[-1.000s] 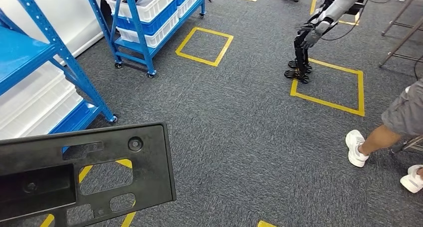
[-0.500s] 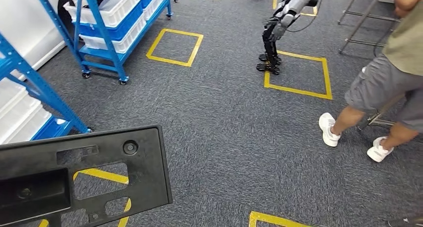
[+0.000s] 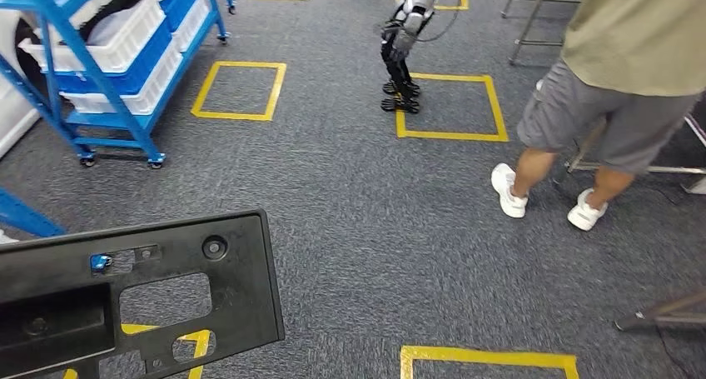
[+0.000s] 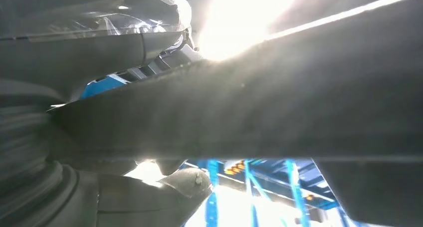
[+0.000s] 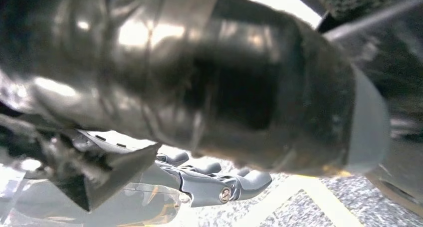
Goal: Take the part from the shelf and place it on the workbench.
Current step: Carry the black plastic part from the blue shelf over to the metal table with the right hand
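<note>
The part is a flat black plastic panel with cut-out holes and a round boss. It is carried low at the left of the head view, above the carpet. In the left wrist view my left hand grips the part, whose dark slab lies between the thick thumb and the film-wrapped fingers. In the right wrist view my right hand shows a taped thumb and straight fingers with nothing between them, over carpet.
A person in shorts and white shoes stands close at the right. Another humanoid robot stands in a yellow floor square ahead. A blue wheeled rack with white bins is at the left. A metal stand foot lies lower right.
The camera has swung to the right, so the racks and floor squares slid left. The person has come further into view. The part keeps its place in my left hand.
</note>
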Robot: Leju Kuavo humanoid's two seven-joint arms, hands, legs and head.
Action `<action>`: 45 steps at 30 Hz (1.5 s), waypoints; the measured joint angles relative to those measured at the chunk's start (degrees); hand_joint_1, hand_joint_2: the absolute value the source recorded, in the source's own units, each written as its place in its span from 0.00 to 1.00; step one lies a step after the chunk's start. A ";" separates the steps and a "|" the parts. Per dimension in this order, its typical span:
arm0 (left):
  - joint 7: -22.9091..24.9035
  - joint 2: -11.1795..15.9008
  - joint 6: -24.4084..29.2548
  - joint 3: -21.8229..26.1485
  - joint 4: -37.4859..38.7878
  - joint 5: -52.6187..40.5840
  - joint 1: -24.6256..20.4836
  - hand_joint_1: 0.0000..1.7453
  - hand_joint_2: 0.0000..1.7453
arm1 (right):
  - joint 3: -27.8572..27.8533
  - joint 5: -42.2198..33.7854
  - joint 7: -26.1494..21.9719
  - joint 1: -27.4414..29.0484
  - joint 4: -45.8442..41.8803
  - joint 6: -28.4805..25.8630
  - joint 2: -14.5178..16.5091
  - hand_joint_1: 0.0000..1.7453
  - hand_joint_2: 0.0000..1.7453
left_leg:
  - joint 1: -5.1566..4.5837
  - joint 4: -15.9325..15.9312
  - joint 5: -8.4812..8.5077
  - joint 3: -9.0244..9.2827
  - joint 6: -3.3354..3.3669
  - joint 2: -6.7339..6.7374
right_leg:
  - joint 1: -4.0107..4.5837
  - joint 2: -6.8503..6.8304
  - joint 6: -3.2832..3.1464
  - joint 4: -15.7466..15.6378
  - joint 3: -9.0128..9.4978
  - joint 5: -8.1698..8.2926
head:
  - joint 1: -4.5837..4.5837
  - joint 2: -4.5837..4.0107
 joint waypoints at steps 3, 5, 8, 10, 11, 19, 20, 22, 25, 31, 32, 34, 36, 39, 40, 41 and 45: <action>-0.06 -0.31 0.00 0.16 -0.42 0.04 0.30 1.00 1.00 | 0.01 0.04 -0.09 -0.19 -0.01 0.01 0.07 0.00 0.00 | -0.03 -8.20 3.59 3.08 0.40 -2.60 | -0.01 1.94 0.83 0.93 -0.27 -0.65 | 0.01 0.00; -0.09 -0.47 0.00 0.31 -0.66 0.13 0.40 1.00 1.00 | 0.01 0.04 -0.11 -0.22 -0.02 -0.02 0.08 0.00 0.00 | -0.15 -8.64 3.57 3.29 0.74 -2.07 | -0.24 2.88 1.44 0.95 -0.61 -0.63 | 0.01 0.00; -0.40 -0.58 0.00 0.49 -0.77 0.34 0.13 1.00 1.00 | 0.03 0.13 -0.01 -0.21 -0.04 -0.13 0.03 0.00 0.00 | 0.09 -9.55 4.05 3.80 1.61 -0.26 | -0.16 0.64 2.38 3.33 -1.67 -2.16 | 0.03 0.00; -0.76 -0.75 0.00 0.71 -0.78 0.45 0.10 1.00 1.00 | 0.03 0.25 0.12 -0.13 -0.04 -0.19 -0.01 0.00 0.00 | 0.10 -9.84 4.03 3.98 1.95 1.07 | -0.22 -2.19 3.04 9.56 -4.87 -5.48 | 0.05 0.00; -0.93 -0.88 0.00 0.81 -0.79 0.49 0.10 1.00 1.00 | 0.03 0.30 0.16 -0.07 -0.04 -0.22 -0.03 0.00 0.00 | 0.06 -9.85 3.92 3.99 2.00 1.77 | -0.37 -2.78 3.28 13.14 -6.82 -6.95 | 0.04 0.00; -2.50 -1.42 0.00 0.96 -0.95 1.13 -0.01 1.00 1.00 | 0.02 -0.06 1.27 0.66 -0.04 -0.33 -0.05 0.00 0.00 | -0.25 -10.00 2.38 5.69 0.72 6.67 | 0.08 -7.99 2.26 0.77 -0.84 -0.78 | 0.04 0.00; -2.64 -1.44 0.00 0.94 -0.98 1.18 -0.09 1.00 1.00 | 0.01 -0.27 1.46 0.68 -0.04 -0.38 -0.04 0.00 0.00 | -0.24 -10.14 2.30 5.92 0.42 7.15 | 0.27 -7.44 1.88 0.60 -0.94 -0.71 | 0.04 0.00; -2.71 -1.19 -0.02 0.61 -0.87 1.01 -0.84 1.00 1.00 | -0.06 -1.01 1.97 0.63 -0.04 -0.86 0.11 0.00 0.00 | -0.15 -10.10 1.89 6.32 -0.11 7.22 | 0.16 -6.06 1.12 -0.17 -0.56 -0.33 | 0.03 0.00; -0.33 0.20 -0.06 -1.41 0.04 -1.64 -2.49 1.00 1.00 | -0.25 -2.25 2.74 0.57 -0.01 -2.39 0.63 0.00 0.00 | 0.08 -3.28 -1.90 3.45 -0.43 2.77 | -0.20 -4.39 0.04 -1.18 0.25 0.17 | 0.01 0.00; 10.69 6.04 -0.07 -7.28 1.57 -8.09 -2.95 1.00 1.00 | -0.51 -2.49 2.98 0.11 0.09 -3.30 1.34 0.00 0.00 | -0.02 -1.08 1.68 0.00 -0.03 -0.17 | 0.15 0.59 -0.35 -0.42 0.84 -0.48 | 0.01 0.00; 11.89 6.91 -0.07 -7.96 1.66 -8.68 -2.81 1.00 1.00 | -0.52 -2.46 2.96 -0.01 0.09 -3.27 1.42 0.00 0.00 | 0.00 -4.73 3.42 1.36 0.15 -1.39 | 0.20 1.41 -0.20 -0.11 0.85 -0.71 | 0.02 0.00; 14.46 8.61 -0.05 -9.03 1.70 -9.82 -2.21 1.00 1.00 | -0.55 -2.34 2.91 -0.12 0.08 -3.25 1.53 0.00 0.00 | -0.08 -8.73 4.40 2.94 0.38 -3.13 | 0.08 2.79 0.29 0.31 0.44 -0.94 | 0.02 0.00; 16.31 10.16 -0.04 -9.75 1.68 -10.72 -1.61 1.00 1.00 | -0.56 -2.20 2.86 -0.16 0.07 -3.25 1.55 0.00 0.00 | -0.14 -9.47 4.21 3.31 0.62 -2.55 | -0.11 4.06 1.00 0.27 0.02 -0.81 | 0.02 0.00; 16.98 11.69 -0.05 -10.55 1.68 -11.19 -1.01 1.00 1.00 | -0.57 -2.02 2.86 0.01 0.08 -3.23 1.45 0.00 0.00 | 0.23 -10.88 4.62 4.18 1.50 -0.49 | 0.14 0.83 2.07 2.84 -1.14 -2.51 | 0.08 0.00; 17.04 11.92 -0.05 -10.69 1.67 -11.20 -0.73 1.00 1.00 | -0.58 -1.98 2.81 0.16 0.09 -3.23 1.40 0.00 0.00 | 0.23 -11.15 4.64 4.45 1.69 0.24 | 0.12 -1.10 2.42 5.68 -2.56 -4.03 | 0.09 0.00; 17.16 12.09 -0.05 -10.77 1.66 -11.22 -0.46 1.00 1.00 | -0.61 -1.94 2.65 0.29 0.09 -3.23 1.34 0.00 0.00 | 0.20 -11.25 4.53 4.61 1.80 0.94 | 0.04 -2.23 2.77 9.24 -4.57 -5.68 | 0.12 0.00; 18.37 12.43 -0.04 -10.86 1.53 -11.28 1.42 1.00 1.00 | -0.64 -1.10 1.02 0.53 0.06 -2.95 0.97 0.00 0.00 | 0.29 -11.23 3.63 5.46 1.40 4.19 | -0.52 -3.16 3.77 13.10 -7.16 -4.66 | 0.11 0.00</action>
